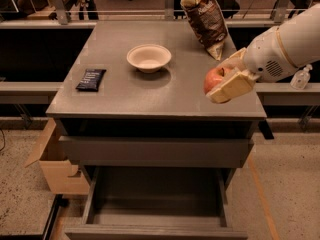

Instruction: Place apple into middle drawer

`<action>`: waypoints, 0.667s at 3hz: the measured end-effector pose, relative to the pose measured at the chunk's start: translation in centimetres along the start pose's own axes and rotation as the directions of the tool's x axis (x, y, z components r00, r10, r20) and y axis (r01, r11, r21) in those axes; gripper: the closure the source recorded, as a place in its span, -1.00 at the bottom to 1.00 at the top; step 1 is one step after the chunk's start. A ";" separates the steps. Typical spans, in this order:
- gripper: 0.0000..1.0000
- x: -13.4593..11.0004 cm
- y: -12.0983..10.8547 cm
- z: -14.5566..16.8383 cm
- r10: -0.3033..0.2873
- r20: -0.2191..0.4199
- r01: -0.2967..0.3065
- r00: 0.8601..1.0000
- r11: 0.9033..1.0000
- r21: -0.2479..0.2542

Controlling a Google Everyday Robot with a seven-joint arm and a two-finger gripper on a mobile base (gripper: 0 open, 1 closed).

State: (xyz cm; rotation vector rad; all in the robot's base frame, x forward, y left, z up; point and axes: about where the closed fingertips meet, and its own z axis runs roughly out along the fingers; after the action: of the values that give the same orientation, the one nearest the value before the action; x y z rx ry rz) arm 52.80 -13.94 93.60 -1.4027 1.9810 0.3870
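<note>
The red apple (212, 79) with yellowish patches is held in my gripper (223, 80), which is shut on it. The tan fingers (231, 87) wrap its right side. Gripper and apple hang just above the right front part of the cabinet top (125, 96), near its front edge. The white arm (285, 46) comes in from the right. The middle drawer (155, 199) is pulled out wide below, at the bottom of the view, with a bare flat floor and low side walls. It lies lower than the apple and to its left.
A pale bowl (148, 57) and a dark snack bar (91, 79) lie on the cabinet top. A brown chip bag (206, 18) stands at the back right. A drawer with a tall flat front (155, 151) is slightly open above the middle drawer. A cardboard box (52, 164) stands at the left.
</note>
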 end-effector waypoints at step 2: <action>1.00 2.4 5.6 -0.1 -0.014 -0.048 0.015 0.999 1.000 0.014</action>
State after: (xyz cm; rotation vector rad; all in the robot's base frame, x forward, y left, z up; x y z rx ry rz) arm 47.14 -13.57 91.34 -1.4285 2.0068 0.3351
